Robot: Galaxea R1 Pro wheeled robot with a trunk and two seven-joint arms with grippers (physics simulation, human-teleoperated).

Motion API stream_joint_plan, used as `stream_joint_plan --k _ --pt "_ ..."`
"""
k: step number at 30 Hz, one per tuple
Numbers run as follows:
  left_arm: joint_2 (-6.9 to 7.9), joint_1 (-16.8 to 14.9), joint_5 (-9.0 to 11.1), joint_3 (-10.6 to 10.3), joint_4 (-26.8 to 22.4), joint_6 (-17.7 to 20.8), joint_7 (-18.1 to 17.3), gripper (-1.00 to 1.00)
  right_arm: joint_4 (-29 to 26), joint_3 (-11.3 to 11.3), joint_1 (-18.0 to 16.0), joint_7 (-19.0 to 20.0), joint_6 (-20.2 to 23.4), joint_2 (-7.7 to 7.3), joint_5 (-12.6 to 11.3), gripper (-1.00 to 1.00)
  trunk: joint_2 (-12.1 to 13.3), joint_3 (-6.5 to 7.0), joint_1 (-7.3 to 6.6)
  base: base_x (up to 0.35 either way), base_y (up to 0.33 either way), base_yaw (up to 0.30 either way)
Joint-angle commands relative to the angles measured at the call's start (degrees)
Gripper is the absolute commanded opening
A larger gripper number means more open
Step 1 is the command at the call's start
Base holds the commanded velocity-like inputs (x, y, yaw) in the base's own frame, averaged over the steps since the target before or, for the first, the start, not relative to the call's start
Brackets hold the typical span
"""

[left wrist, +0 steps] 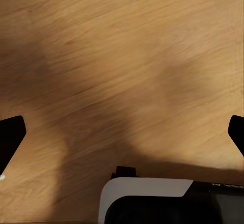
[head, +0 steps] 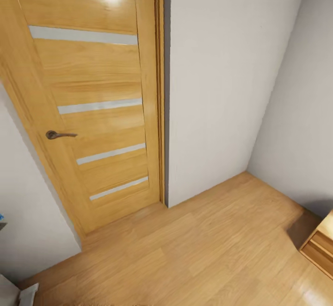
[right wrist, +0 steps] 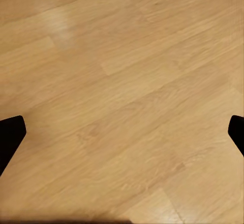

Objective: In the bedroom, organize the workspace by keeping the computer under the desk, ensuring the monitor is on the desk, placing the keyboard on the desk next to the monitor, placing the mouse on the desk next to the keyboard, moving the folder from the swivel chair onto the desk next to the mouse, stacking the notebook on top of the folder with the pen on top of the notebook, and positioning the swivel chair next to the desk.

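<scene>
Left gripper and right gripper hang with black fingers spread wide, empty, over a plank wood floor. Beyond it stand a closed, glossy wooden door with pale strips and a lever handle, plain white walls, and a wooden cabinet corner

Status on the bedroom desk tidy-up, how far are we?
Nothing looks done from here. The head view faces a closed wooden door and a wall corner, with wood floor below. Left gripper and right gripper are open over bare floor, holding nothing. Every placement step is left; the robot looks to be in transit.
</scene>
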Motion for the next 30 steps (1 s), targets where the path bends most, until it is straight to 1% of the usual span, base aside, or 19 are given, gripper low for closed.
stream_joint_plan --k 1,30 --pt "0.00 0.0 0.5 -0.1 0.0 -0.1 0.0 1.00 0.0 0.0 0.0 -0.5 -0.1 0.02 0.5 1.00 0.0 -0.06 0.01 0.000 0.000 0.285" --pt "0.08 0.0 0.6 -0.1 0.0 0.6 0.0 1.00 0.1 0.0 0.0 -0.9 0.0 0.02 0.5 1.00 0.0 -0.06 0.01 0.000 0.000 0.285"
